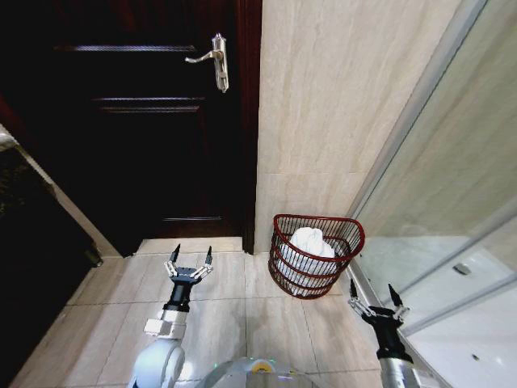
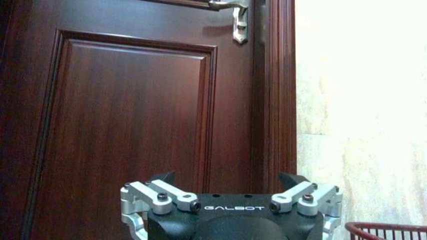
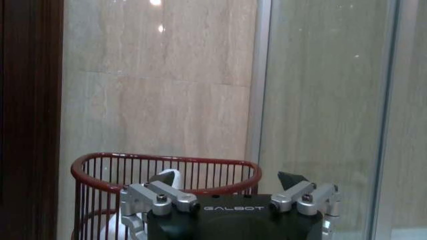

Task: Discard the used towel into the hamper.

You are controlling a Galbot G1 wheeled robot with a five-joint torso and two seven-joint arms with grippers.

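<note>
Beige tiled floor (image 1: 218, 311) underfoot, and a dark wooden door (image 1: 137, 121) with a silver lever handle (image 1: 212, 58) fills the back wall, a pale stone wall (image 1: 331, 105) running on beside it. Left of the hamper, the left gripper (image 1: 191, 258) hangs over the tiles in front of the door, fingers spread wide, nothing between them. There's the hamper (image 1: 313, 255) itself, reddish-brown wire bars, standing on the floor right against the stone wall, and the white towel (image 1: 308, 245) sits bunched inside it, top poking near the rim. Just right of the hamper and nearer the robot, the right gripper (image 1: 374, 292) is low, fingers wide apart and empty, beside the glass partition (image 1: 452, 202).
</note>
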